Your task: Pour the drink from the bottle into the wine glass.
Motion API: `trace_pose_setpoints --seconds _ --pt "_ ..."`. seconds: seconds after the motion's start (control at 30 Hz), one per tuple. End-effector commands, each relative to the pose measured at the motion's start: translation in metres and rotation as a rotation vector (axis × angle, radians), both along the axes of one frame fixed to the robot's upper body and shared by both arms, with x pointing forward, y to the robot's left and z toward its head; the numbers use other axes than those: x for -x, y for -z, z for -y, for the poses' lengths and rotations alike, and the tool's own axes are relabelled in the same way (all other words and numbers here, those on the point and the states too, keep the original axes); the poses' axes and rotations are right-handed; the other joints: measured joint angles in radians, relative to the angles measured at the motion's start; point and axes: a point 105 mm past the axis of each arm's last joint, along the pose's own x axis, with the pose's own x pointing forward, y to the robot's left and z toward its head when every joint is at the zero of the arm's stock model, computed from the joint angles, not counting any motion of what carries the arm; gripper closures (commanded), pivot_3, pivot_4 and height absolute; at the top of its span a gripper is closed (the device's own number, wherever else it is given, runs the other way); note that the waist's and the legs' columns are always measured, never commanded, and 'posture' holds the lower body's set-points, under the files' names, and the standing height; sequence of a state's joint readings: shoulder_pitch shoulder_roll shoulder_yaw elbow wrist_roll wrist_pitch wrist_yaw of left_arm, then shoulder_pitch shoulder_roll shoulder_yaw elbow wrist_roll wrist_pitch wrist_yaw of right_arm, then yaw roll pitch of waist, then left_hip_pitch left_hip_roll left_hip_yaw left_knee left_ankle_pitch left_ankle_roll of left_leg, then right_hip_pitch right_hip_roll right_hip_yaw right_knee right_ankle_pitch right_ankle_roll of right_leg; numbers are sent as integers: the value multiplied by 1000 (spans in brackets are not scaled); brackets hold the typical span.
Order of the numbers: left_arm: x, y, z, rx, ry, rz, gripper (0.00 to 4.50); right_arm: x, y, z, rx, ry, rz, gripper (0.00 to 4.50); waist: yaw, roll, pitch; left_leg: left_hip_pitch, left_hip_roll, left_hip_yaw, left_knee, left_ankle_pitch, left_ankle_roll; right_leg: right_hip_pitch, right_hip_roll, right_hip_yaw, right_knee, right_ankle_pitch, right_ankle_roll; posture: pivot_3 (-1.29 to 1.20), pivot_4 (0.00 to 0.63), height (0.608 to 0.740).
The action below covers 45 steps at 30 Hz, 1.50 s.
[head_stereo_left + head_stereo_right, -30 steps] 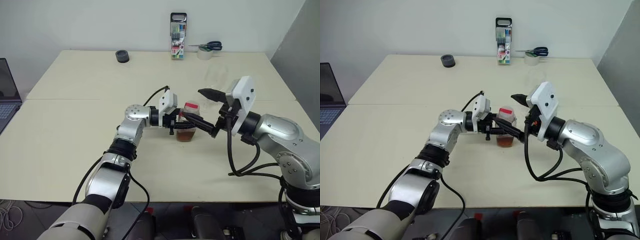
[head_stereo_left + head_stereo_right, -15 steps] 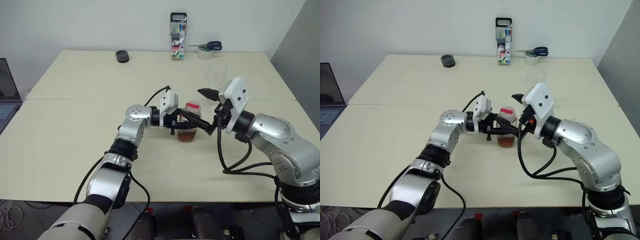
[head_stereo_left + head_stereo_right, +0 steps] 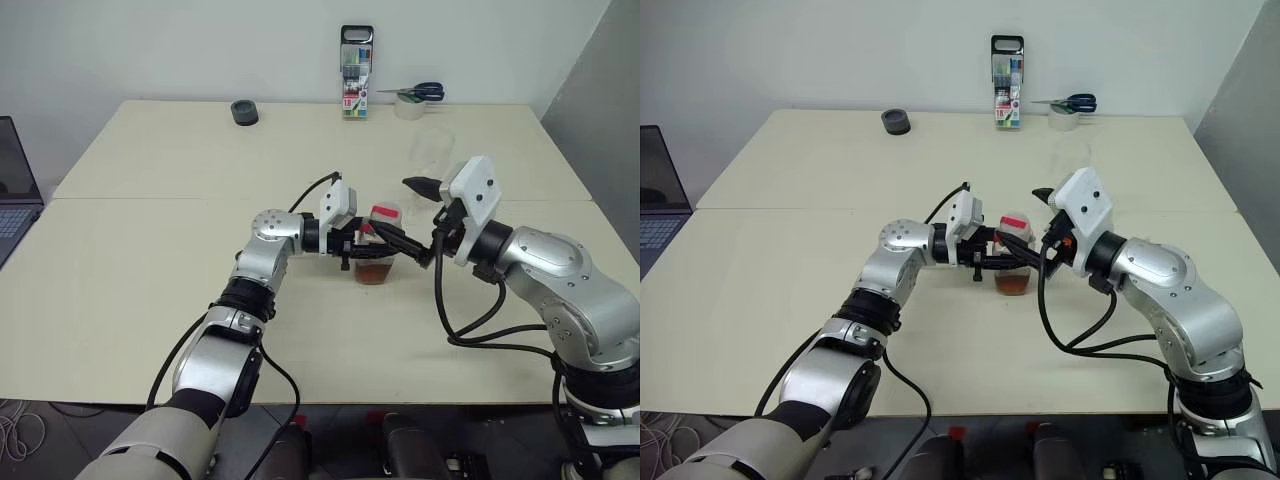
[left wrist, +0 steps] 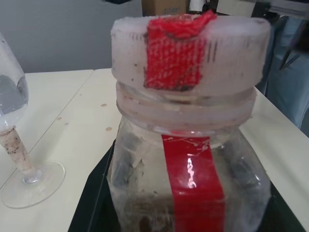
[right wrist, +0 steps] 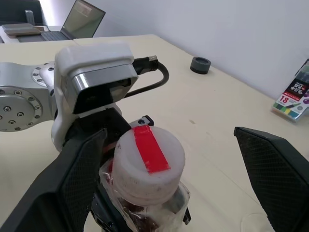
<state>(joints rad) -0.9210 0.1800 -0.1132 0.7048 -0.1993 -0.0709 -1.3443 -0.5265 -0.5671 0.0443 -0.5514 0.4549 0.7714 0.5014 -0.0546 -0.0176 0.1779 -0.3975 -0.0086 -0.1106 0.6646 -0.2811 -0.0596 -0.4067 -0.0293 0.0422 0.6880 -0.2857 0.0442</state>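
bottle [image 3: 378, 245] is stood upright near the table [image 3: 150, 250] centre, clamped around its body by the left gripper [image 3: 362, 244], which reaches in level from the left. the right gripper [image 5: 183, 183], jaws spread wide, is placed either side of the white cap [image 5: 146, 162], the nearer arm for uncapping. wine glass [image 4: 14, 140] is set just beyond. on the pen case [image 5: 294, 99] "18" can be read.

wine glass [image 3: 431, 150] just behind bottle [image 3: 378, 250]; open tabletop [image 3: 150, 250] elsewhere
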Motion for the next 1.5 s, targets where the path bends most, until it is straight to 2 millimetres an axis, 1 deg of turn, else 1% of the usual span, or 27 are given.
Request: trace_pose_setpoints --seconds 0.03,0.67,1.1,1.23,1.5 --pt "4 -15 4 36 27 56 2826 3 -9 4 -4 4 49 0 0 0 0 0 0 0 0 0 0 0 0 0 0 0 0 0 150 740" --pt "5 -13 4 33 29 53 2827 2 -9 17 6 44 43 0 0 0 0 0 0 0 0 0 0 0 0 0 0 0 0 0 150 740" --pt "5 -12 4 32 28 52 2828 11 -8 11 -1 -18 18 0 0 0 0 0 0 0 0 0 0 0 0 0 0 0 0 0 150 740" --pt "5 -12 4 31 29 52 2828 16 -9 6 -33 -56 -14 0 0 0 0 0 0 0 0 0 0 0 0 0 0 0 0 0 150 740" --pt "5 -12 5 32 30 52 2828 8 -7 7 -93 -37 -87 0 0 0 0 0 0 0 0 0 0 0 0 0 0 0 0 0 150 740"
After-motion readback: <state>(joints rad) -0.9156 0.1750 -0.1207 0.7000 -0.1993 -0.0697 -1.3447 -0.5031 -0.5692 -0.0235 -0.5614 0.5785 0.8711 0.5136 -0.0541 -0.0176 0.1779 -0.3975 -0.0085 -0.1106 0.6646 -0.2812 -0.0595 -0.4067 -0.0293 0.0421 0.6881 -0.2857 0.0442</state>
